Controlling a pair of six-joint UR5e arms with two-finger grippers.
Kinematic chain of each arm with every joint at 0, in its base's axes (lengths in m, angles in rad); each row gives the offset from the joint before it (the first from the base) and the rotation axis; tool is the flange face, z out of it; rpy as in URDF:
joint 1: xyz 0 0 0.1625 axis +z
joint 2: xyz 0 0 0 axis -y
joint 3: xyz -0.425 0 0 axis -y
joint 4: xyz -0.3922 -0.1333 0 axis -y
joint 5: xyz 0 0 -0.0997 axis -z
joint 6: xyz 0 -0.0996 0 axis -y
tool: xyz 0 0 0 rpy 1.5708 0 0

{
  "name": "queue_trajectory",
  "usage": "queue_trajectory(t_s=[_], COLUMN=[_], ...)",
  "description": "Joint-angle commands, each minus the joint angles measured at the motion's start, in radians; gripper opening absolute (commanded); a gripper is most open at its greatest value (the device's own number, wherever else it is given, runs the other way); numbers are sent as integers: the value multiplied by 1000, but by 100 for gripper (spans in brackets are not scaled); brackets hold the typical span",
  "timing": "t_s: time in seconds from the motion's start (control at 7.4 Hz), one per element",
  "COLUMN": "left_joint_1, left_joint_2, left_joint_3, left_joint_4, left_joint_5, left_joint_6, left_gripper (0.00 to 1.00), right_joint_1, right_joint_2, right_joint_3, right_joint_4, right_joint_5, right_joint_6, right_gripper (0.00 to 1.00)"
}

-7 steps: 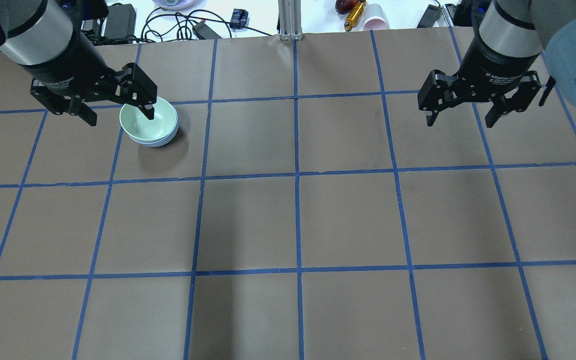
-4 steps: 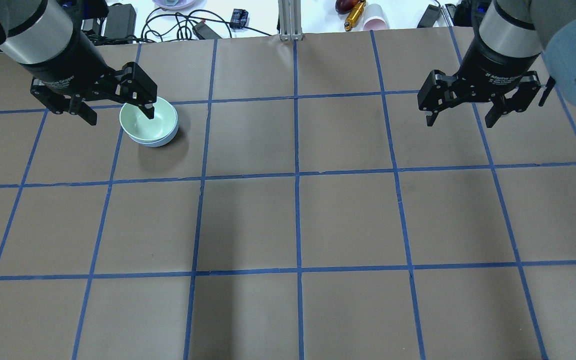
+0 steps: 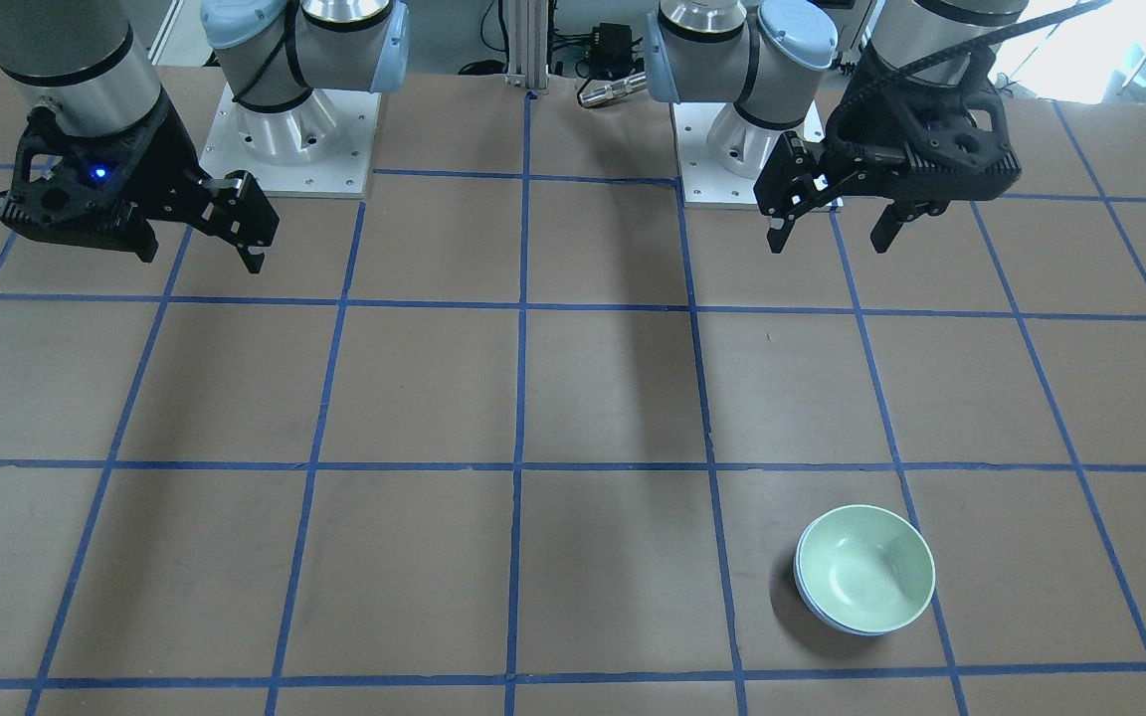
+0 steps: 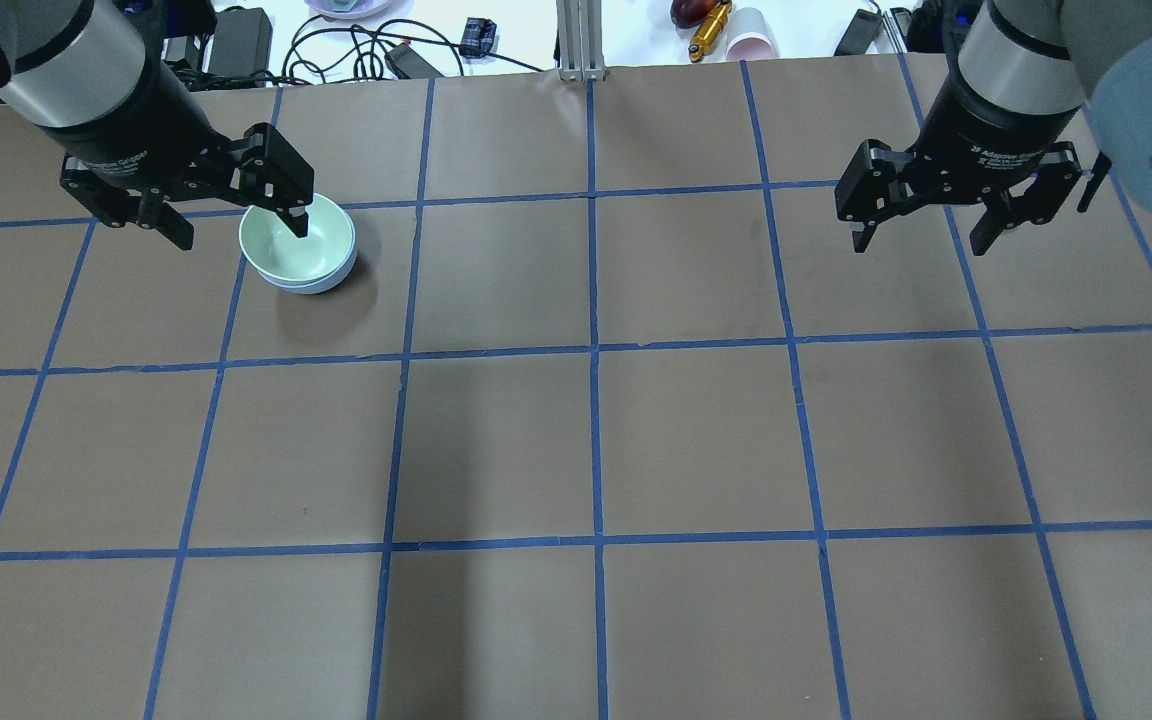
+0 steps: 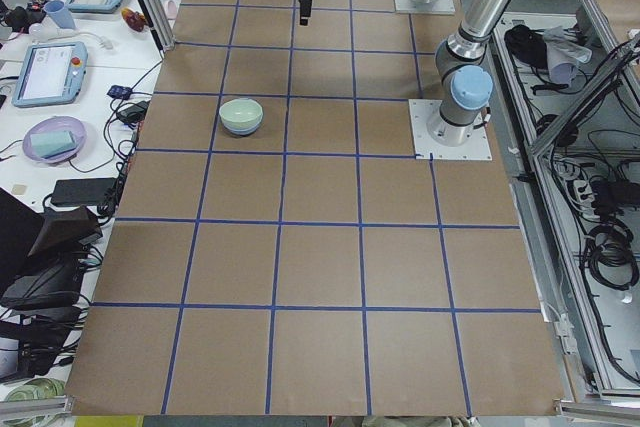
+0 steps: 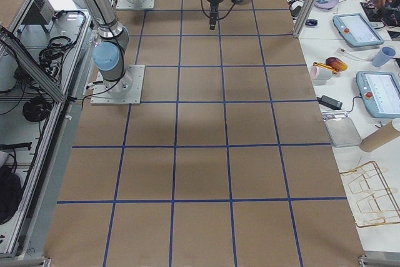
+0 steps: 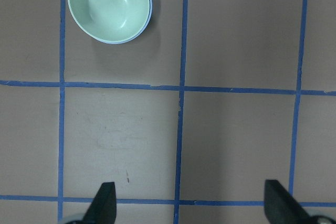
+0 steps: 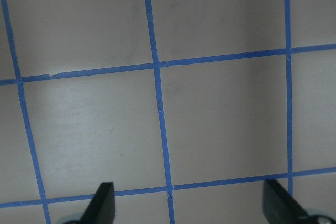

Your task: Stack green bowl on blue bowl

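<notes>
Sitting nearest in the front-facing view, one green bowl [image 3: 866, 567] nests inside one blue bowl [image 4: 308, 288] on the tabletop [image 3: 613, 398]. Beyond them hang two tools, the left tool [image 3: 829, 239] and the right tool [image 4: 921, 243]. Both are spread wide, grip nothing, and are clear of the bowls.

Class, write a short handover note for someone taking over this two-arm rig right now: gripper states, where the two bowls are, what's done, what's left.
Left gripper: jaws open, empty, raised, clear of the bowls.
Right gripper: jaws open, empty, over bare table on the other side.
Bowls: the green bowl sits upright, nested inside the blue bowl, on the left arm's side.
Done: the stack looks complete.
Left: nothing apparent; perhaps confirm the green bowl sits level.
</notes>
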Motion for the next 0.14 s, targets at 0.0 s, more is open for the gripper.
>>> queue_trajectory(t_s=[0.0], left_joint_1=[0], left_joint_2=[-1], left_joint_3=[-1], left_joint_4=[0], left_joint_5=[0], left_joint_6=[0], left_gripper=[100], right_joint_1=[0], right_joint_2=[0], right_joint_3=[0], right_joint_4=[0], right_joint_5=[0], right_joint_6=[0], right_gripper=[100])
